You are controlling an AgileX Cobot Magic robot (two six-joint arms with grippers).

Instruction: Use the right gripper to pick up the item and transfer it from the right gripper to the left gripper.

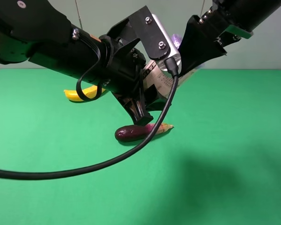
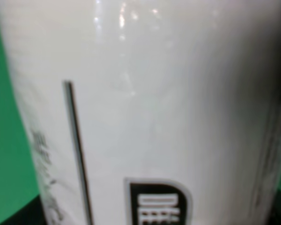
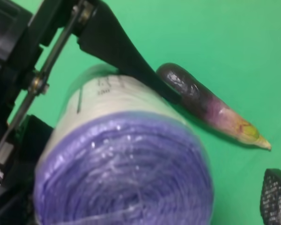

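Observation:
The item point(image 1: 155, 79), a roll of purple plastic bags with a pale cream label, hangs in the air over the middle of the green table. My left gripper point(image 1: 146, 101) reaches across from the left and is shut on it. In the left wrist view the item's label point(image 2: 154, 117) fills the picture. The right wrist view looks at the item's purple end point(image 3: 126, 164), with a black left finger point(image 3: 126, 51) lying against its side. My right gripper point(image 1: 185, 68) stands open at the roll's far end. One of its fingertips point(image 3: 276, 199) shows apart from the roll.
A dark purple eggplant point(image 1: 133, 133) point(image 3: 201, 96) lies on the green table point(image 1: 225, 154) right below the roll. A yellow banana point(image 1: 79, 95) lies further left, half hidden behind the left arm. A black cable point(image 1: 84, 168) loops low across the front.

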